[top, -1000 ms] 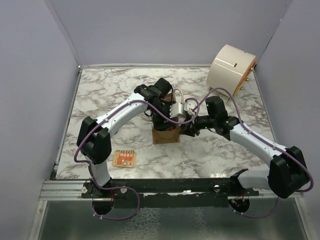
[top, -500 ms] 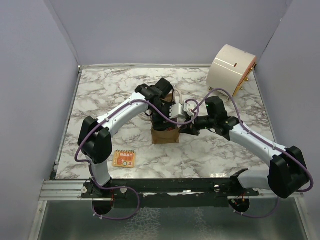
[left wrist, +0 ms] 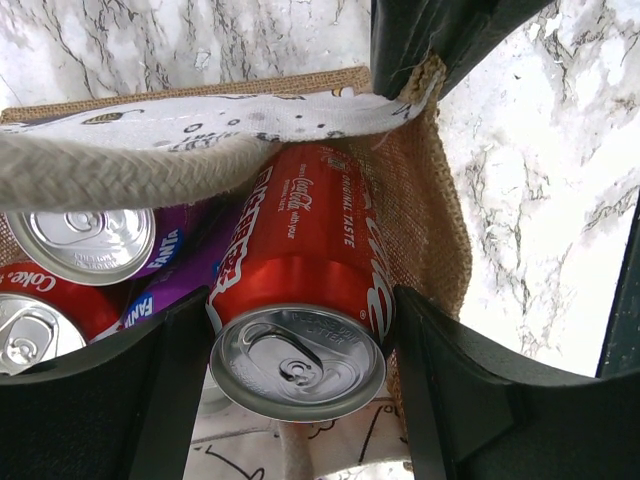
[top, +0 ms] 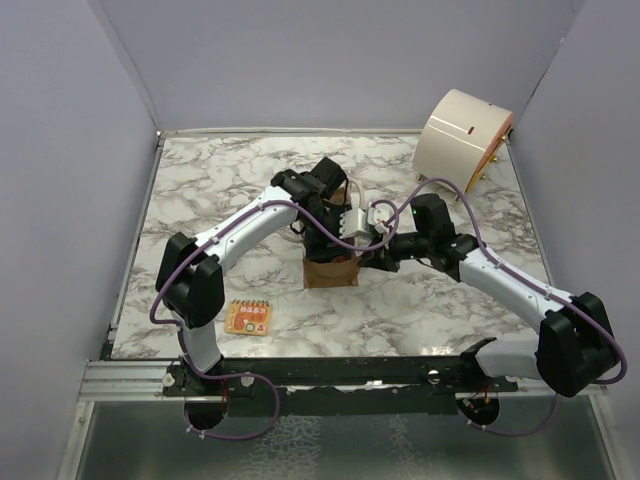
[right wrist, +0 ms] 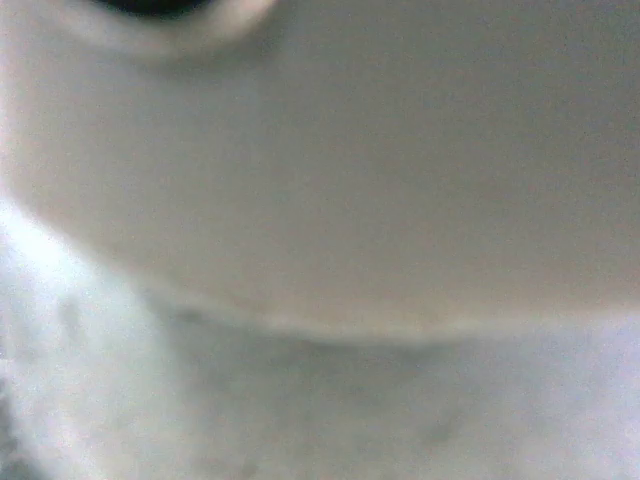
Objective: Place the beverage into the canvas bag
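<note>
Plainly, the step in hand is lowering the beverage can [left wrist: 305, 250] into the canvas bag [top: 332, 272], which stands mid-table. The left gripper [left wrist: 300, 330] pinches the red Coca-Cola can across its body, with a finger [left wrist: 150, 400] pressed on each side. The can is already partway inside the bag's mouth, tilted against the burlap wall at 3 o'clock. The right gripper [left wrist: 425, 55], at 12 o'clock in the left wrist view, has its jaws pressed together, apparently on the bag's rim; its own camera shows only blur.

To do this well, the left arm should probably sink straight down until the can seats on the bag floor, clear of the cream rope handle [left wrist: 110, 165] at 10 o'clock. It should then spread its fingers only slightly, since neighbouring cans crowd it.

Counted:
- Four cans: the held one, a second Coke can [left wrist: 30, 335] and two purple Fanta cans [left wrist: 90, 245].
- One bag.
- One cream drum container [top: 462, 135], at 1 o'clock of the bag.
- One spiral-bound notebook [top: 248, 317], at 8 o'clock of the bag.
</note>
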